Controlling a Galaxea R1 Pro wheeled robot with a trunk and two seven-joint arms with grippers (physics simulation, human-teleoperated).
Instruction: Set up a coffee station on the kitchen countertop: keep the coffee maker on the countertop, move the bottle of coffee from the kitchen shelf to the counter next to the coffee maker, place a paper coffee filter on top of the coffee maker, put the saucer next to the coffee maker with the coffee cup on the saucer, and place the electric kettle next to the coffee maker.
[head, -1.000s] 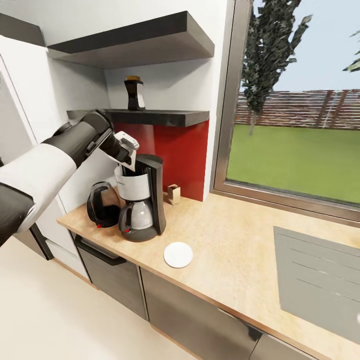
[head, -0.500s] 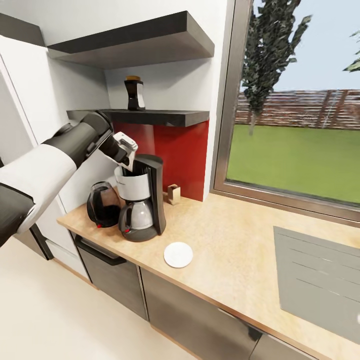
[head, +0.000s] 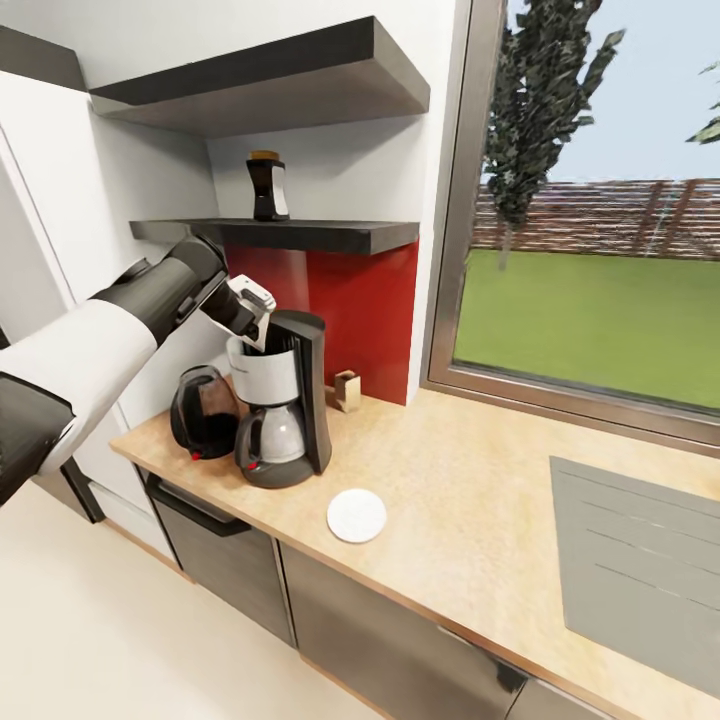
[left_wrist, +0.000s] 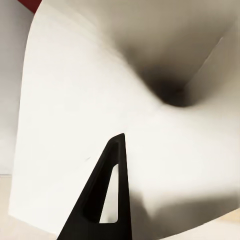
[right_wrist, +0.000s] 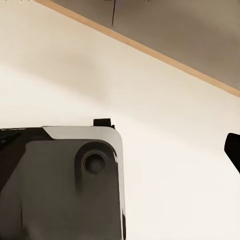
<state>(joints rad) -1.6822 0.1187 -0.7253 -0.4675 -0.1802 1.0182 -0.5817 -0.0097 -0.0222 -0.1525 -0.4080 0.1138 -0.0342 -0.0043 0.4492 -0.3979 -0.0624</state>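
One dark fingers (left_wrist: 102, 200) tip over paper coffee filter (left_wrist: 100, 100), grip seemingly hidden

The left arm (head: 90, 340) wears a white shell over the upper section, running into a glossy black, rounded forearm segment toward the wrist. At the end sits a light grey, boxy wrist housing, and below it the left gripper (head: 258, 335) in dark material. Up close in the left wrist view, one finger (left_wrist: 102, 195) is matte black, a tapering triangular blade with a slot cut through it. In the right wrist view, a grey rounded-corner body panel (right_wrist: 65, 185) carries a circular recessed fitting.
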